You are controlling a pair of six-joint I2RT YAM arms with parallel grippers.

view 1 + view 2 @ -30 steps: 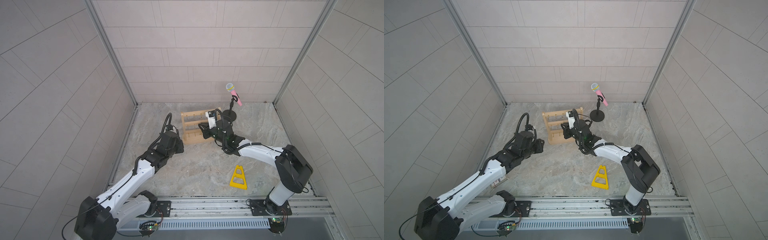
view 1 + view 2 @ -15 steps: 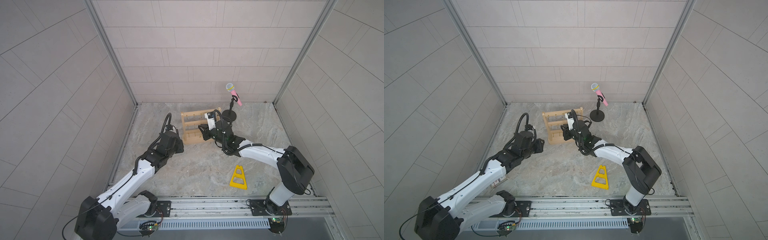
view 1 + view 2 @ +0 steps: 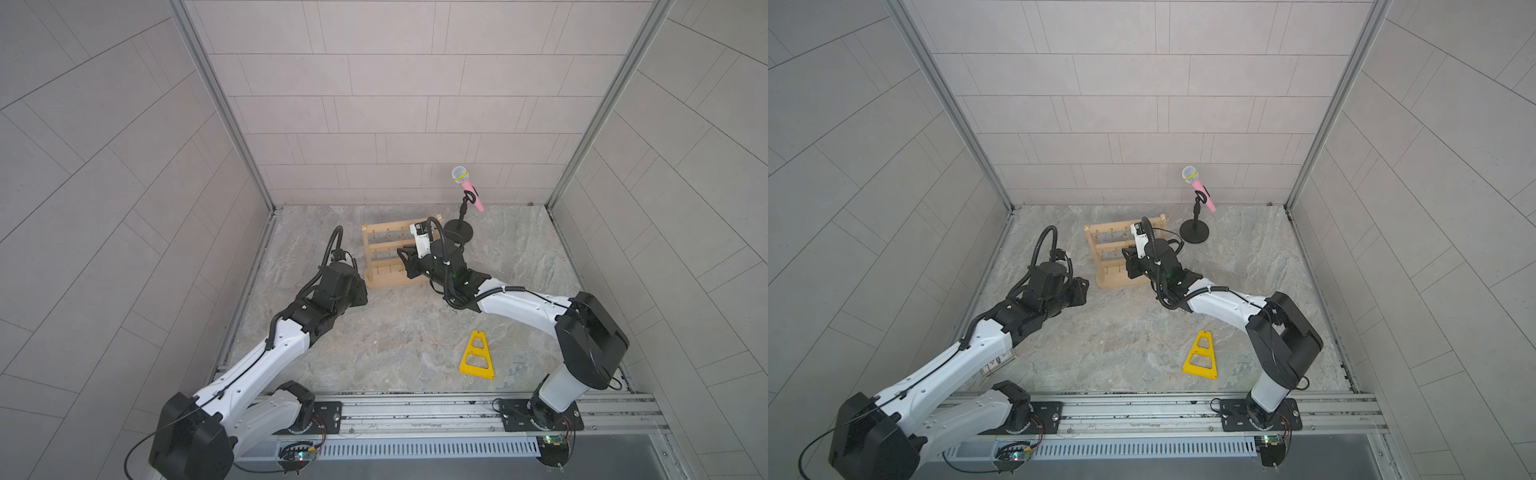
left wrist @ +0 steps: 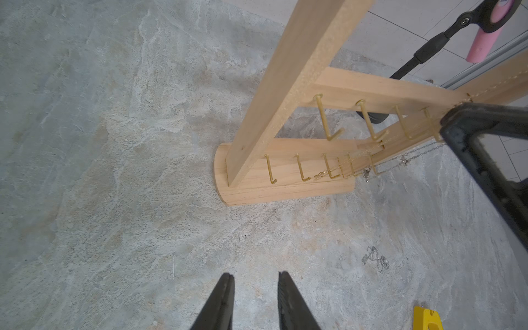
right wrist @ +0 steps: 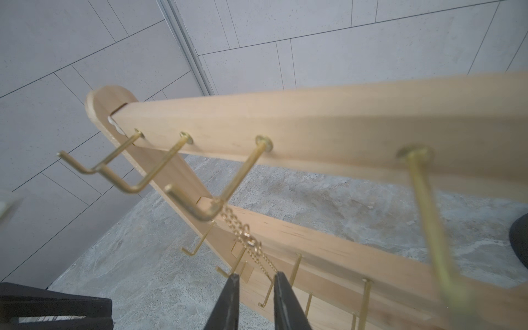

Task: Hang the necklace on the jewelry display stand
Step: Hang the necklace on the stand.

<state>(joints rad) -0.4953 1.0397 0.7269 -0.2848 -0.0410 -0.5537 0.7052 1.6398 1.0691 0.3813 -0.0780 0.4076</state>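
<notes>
We see the jewelry display stand [image 3: 384, 248] upright on the surface [image 3: 415, 332], just above the middle of both top views. The necklace [image 5: 248, 241] — a gold chain — hangs from one of its hooks and runs down between the slightly spread tips of the right tool [image 5: 255, 281]. The left tool [image 4: 255, 278], parted and empty, sits near the stand's base, at its lower left.

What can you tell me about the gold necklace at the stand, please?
The gold necklace is a fine metal chain with a small clasp. It drapes over the bend of one gold hook on the top bar of the jewelry display stand and runs down toward the right gripper, whose slightly parted jaws flank it.
</notes>
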